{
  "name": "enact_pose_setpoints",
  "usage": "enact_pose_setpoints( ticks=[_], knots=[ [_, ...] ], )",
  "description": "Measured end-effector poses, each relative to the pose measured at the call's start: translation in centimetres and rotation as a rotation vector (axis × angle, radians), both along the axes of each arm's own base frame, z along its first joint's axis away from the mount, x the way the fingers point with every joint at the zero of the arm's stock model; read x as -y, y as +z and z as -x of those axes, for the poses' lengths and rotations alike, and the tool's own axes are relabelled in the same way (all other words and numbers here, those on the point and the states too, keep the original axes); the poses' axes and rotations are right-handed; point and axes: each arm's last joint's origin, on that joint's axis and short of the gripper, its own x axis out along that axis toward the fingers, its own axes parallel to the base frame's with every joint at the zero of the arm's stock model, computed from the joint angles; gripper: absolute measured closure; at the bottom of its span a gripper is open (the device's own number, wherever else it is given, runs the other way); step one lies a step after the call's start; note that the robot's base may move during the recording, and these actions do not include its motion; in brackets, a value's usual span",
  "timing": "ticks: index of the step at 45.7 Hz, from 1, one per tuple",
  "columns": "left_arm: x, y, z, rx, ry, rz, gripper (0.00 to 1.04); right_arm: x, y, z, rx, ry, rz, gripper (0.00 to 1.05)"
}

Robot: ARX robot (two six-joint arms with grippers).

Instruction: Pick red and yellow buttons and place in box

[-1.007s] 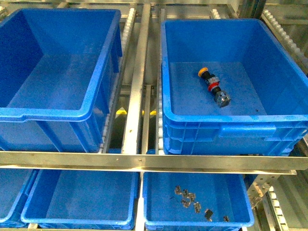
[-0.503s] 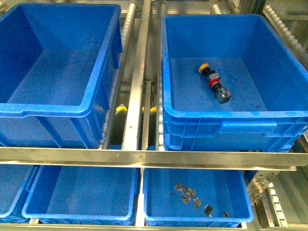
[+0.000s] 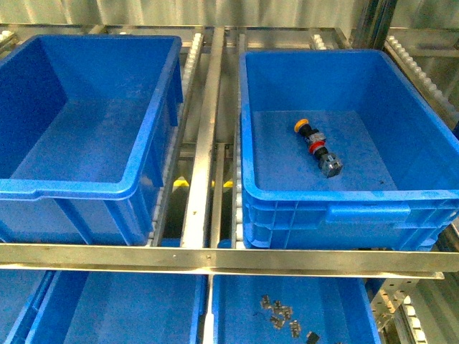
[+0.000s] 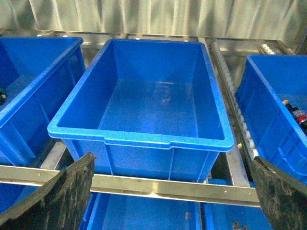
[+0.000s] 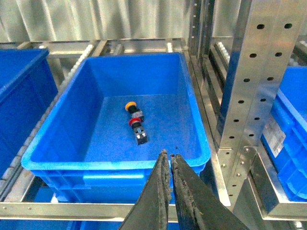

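On the upper shelf of the rack sit two deep blue bins side by side. Two buttons, the yellow button [image 3: 302, 125] and the red button [image 3: 314, 147], lie end to end on the floor of the right bin [image 3: 326, 192], touching or nearly so, toward its far middle. The left bin [image 3: 82, 186] looks empty; I take it to be the box the buttons should go into, though they may already count as placed where they are. Below, a shallower tray [image 3: 237, 301] holds a scatter of small metal clips [image 3: 280, 314].

Neither arm shows from the front. The right tool [image 5: 169, 160] hangs just near of the right bin's near rim, above it, its fingers clenched together with nothing between them. The left tool [image 4: 168, 191] is spread wide and released, facing the left bin, also holding nothing.

Risks as I see them: the right tool must open before it descends, or it will only shove the buttons. Because the two lie so close, a pinch could catch both or knock one rolling on the smooth floor. The tall bin wall also crowds any low approach.
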Motion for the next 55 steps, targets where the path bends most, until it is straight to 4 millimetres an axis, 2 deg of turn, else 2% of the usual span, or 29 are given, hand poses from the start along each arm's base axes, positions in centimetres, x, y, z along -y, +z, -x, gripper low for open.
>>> enact_pose_setpoints(
  ticks=[41, 46, 55],
  knots=[
    [0.0, 0.0, 0.0, 0.000, 0.000, 0.000, 0.08, 0.0, 0.2, 2.3, 0.009, 0.000, 0.000, 1.02],
    [0.0, 0.0, 0.0, 0.000, 0.000, 0.000, 0.08, 0.0, -0.1, 3.4, -0.003, 0.000, 0.000, 1.02],
    [0.0, 0.0, 0.0, 0.000, 0.000, 0.000, 0.08, 0.0, -0.1, 3.4, 0.005, 0.001, 0.000, 1.02]
  ],
)
